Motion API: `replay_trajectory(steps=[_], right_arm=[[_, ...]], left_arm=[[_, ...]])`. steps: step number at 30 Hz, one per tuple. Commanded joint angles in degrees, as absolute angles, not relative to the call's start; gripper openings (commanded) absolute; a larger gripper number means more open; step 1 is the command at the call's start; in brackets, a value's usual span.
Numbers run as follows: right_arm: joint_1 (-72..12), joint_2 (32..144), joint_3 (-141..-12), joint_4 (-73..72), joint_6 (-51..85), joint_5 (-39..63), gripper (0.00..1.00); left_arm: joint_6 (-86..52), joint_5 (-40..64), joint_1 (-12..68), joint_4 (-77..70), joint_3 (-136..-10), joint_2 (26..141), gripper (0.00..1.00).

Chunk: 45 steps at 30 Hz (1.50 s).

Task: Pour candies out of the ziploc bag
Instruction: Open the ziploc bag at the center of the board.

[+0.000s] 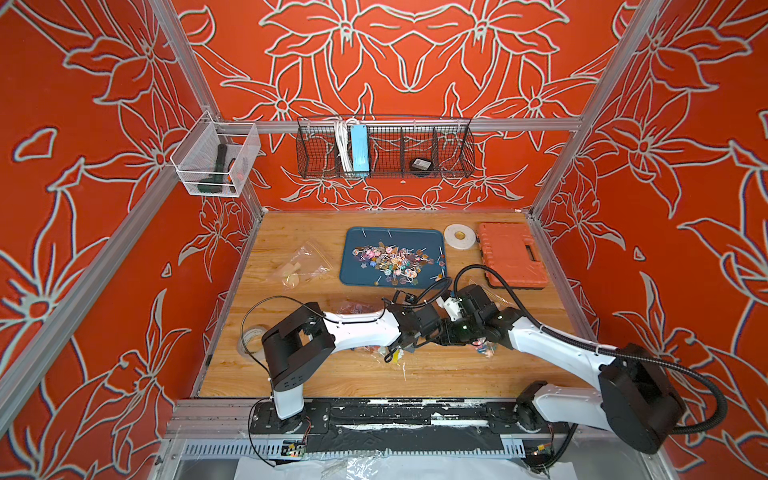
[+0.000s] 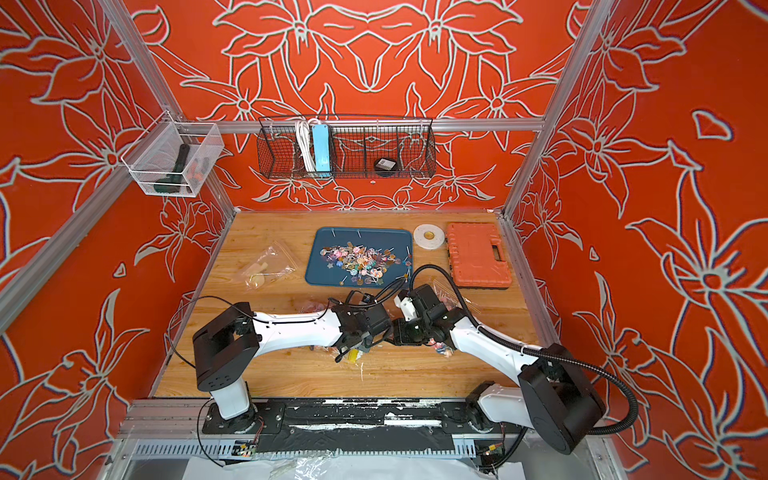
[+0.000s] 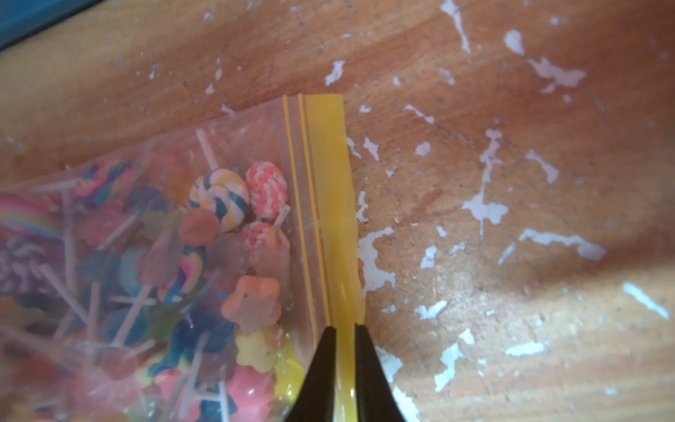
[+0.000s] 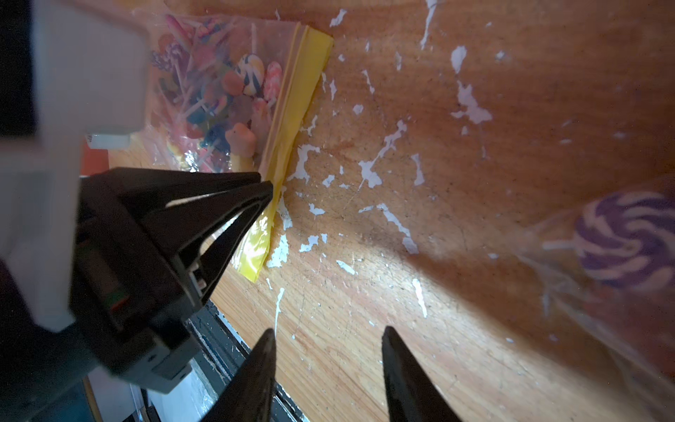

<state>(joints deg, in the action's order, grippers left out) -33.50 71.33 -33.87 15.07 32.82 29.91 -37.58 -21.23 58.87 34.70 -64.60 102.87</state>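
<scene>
**Seal-opening step.** The left gripper (image 3: 345, 329) is closed on the yellow zip strip (image 3: 325, 164) of the ziploc bag (image 3: 263, 139). The bag lies flat on the table (image 3: 511, 128), apparently sealed, with the candies (image 3: 219, 199) inside. In a top view the bag's body runs toward 9 o'clock from that gripper, at 6 o'clock of the blue tray (image 1: 428, 241). The right gripper (image 4: 327, 332), near 3 o'clock with jaws apart and empty, would next need to take the opposite lip and peel.
</scene>
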Motion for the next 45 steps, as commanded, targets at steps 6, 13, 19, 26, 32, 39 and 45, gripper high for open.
replay_trajectory(steps=[6,13,19,26,32,39,45], right_arm=[[-33.91,68.57,-33.53,18.56,31.9,25.77,0.48],[-33.86,68.09,-33.31,18.94,31.8,25.58,0.48],[-33.85,67.29,-33.44,19.59,31.69,24.97,0.49],[-33.88,67.15,-33.39,19.72,31.51,24.84,0.49],[-33.9,67.22,-33.31,19.66,31.55,24.98,0.48],[-33.93,67.11,-33.27,19.57,31.48,25.06,0.49],[-33.92,67.37,-33.31,19.43,31.41,25.19,0.49]], left_arm=[[-38.7,-22.59,59.61,39.85,-68.74,104.9,0.25],[-40.47,-26.0,59.65,44.21,-70.64,108.22,0.23],[-40.54,-25.99,59.67,43.63,-70.4,109.56,0.21],[-39.75,-23.4,59.75,41.55,-70.18,108.81,0.2],[-39.37,-21.46,59.77,40.84,-70.05,108.35,0.2],[-39.46,-21.37,59.77,40.75,-70.14,109.37,0.19],[-40.45,-23.23,59.77,42.37,-70.49,110.77,0.16]])
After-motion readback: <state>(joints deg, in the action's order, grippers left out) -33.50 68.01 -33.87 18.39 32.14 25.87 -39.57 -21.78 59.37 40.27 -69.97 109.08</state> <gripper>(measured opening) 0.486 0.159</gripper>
